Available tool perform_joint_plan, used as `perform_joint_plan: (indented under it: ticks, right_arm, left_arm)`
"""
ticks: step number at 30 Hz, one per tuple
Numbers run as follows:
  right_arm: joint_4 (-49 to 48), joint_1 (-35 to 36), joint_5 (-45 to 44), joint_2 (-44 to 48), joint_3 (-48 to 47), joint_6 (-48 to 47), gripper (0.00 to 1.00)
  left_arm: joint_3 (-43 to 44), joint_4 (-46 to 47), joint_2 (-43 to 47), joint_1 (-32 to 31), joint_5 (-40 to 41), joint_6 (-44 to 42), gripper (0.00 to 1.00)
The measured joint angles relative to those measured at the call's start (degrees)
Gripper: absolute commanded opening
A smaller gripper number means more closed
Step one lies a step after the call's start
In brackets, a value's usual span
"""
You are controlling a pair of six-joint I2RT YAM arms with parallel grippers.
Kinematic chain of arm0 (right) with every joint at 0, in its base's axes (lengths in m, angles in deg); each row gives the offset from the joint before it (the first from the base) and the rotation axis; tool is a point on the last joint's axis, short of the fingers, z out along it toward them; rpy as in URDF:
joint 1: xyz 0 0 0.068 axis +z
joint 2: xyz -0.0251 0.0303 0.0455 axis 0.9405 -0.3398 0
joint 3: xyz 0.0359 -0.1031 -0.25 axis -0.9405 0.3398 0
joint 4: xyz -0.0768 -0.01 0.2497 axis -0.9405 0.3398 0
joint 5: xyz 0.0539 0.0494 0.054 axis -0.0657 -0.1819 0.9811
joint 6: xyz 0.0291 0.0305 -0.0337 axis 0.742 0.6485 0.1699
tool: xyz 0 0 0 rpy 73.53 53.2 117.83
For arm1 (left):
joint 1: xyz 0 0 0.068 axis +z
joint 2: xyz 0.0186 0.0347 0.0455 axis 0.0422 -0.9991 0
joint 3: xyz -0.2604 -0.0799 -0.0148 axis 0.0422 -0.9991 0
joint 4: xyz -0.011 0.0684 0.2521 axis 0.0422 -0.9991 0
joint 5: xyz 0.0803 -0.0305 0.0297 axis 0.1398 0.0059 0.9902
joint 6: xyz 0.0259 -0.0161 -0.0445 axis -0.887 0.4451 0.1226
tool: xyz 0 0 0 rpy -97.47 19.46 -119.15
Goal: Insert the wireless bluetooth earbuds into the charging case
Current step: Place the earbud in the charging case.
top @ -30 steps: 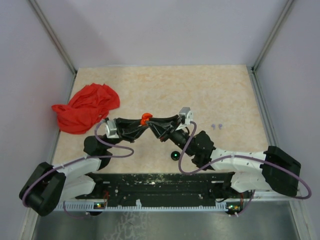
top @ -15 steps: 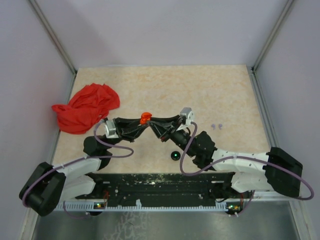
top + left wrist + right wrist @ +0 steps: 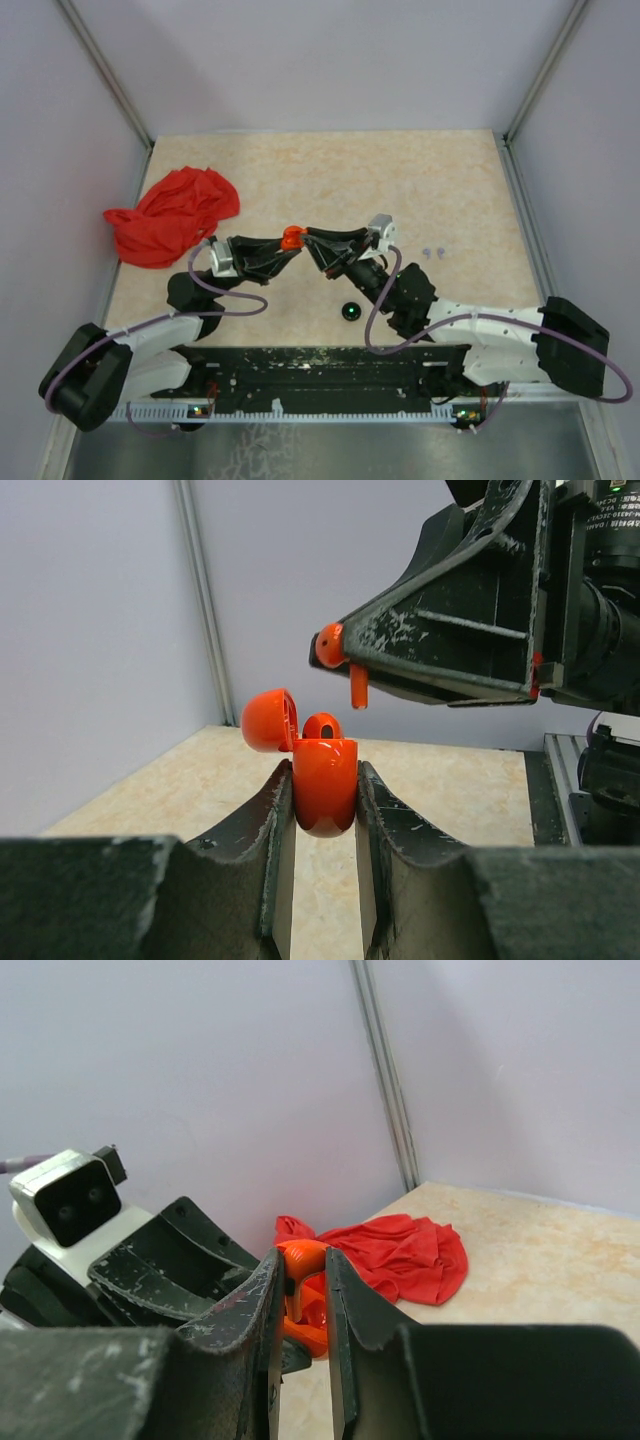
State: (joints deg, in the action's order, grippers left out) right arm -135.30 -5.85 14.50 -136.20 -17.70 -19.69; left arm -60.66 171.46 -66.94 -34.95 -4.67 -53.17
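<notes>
My left gripper [image 3: 323, 780] is shut on the orange-red charging case [image 3: 325, 790], held upright off the table with its lid [image 3: 268, 720] swung open to the left. A rounded orange piece [image 3: 322, 725] shows in the case's open top. Just above the case, my right gripper [image 3: 303, 1265] is shut on an orange earbud [image 3: 333, 647], stem pointing down and apart from the case. In the right wrist view the earbud [image 3: 303, 1257] sits between the fingers, with the case [image 3: 312, 1328] below. From above, both grippers meet at the case [image 3: 291, 238].
A crumpled red cloth [image 3: 172, 215] lies at the table's left side. A black disc [image 3: 350, 311] rests near the right arm's wrist. Two tiny pale pieces [image 3: 432, 252] lie to the right. Walls enclose the table on three sides.
My right gripper has moved up and slightly right with the earbud, bringing it over the open case. The left gripper and the case have stayed in place.
</notes>
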Motion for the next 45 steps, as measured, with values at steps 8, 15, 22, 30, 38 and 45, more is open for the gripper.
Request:
perform_joint_plan:
  ticks: [8, 15, 22, 30, 38, 45]
  right_arm:
    - [-2.1, 0.0, -1.0, -3.8, 0.0, -0.5, 0.04]
    - [-2.7, 0.0, -0.3, -4.2, 0.0, 0.0, 0.04]
    - [-2.8, 0.0, 0.3, -4.4, 0.0, 0.5, 0.04]
    - [-3.3, 0.0, 0.3, -5.4, 0.0, 0.5, 0.07]
    - [-3.2, 0.0, 0.4, -5.3, 0.0, 0.6, 0.21]
    - [-1.3, 0.0, 0.5, -3.7, 0.8, 1.2, 0.28]
  left_arm:
    - [0.0, 0.0, 0.0, -0.1, -0.3, 0.0, 0.01]
    - [0.0, 0.0, 0.0, -0.1, -0.3, 0.0, 0.01]
    - [0.0, 0.0, 0.0, -0.2, -0.4, 0.0, 0.01]
    - [0.0, 0.0, 0.0, -0.2, -0.2, 0.0, 0.01]
    - [0.0, 0.0, 0.0, -0.2, -0.2, 0.0, 0.01]
    - [0.0, 0.1, 0.0, -0.2, -0.1, 0.0, 0.01]
